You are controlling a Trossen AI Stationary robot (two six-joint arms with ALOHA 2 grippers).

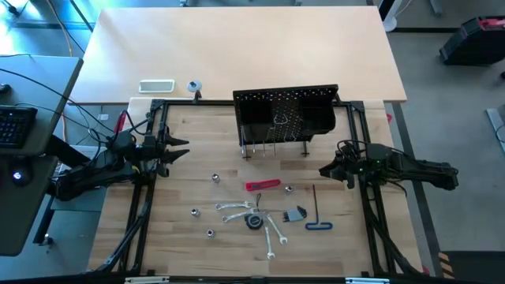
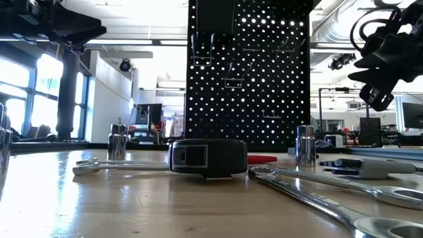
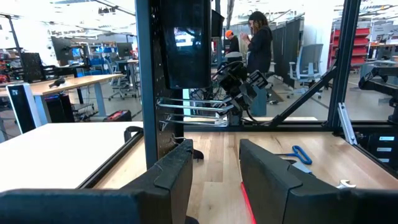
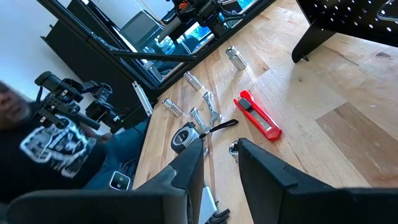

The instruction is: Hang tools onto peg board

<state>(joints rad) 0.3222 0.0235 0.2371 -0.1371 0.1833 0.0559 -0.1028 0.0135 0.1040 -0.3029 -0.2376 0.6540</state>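
High view shows both pincers, left (image 1: 180,147) and right (image 1: 325,170), parted and empty, so we should approach the red-handled tool (image 1: 263,185) at six o'clock of the peg board (image 1: 286,110) squarely.

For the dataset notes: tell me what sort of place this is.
Probably a robotics lab or workshop: a wooden bench inside a black frame, a peg board with tools laid out, and desks, monitors and a person beyond.
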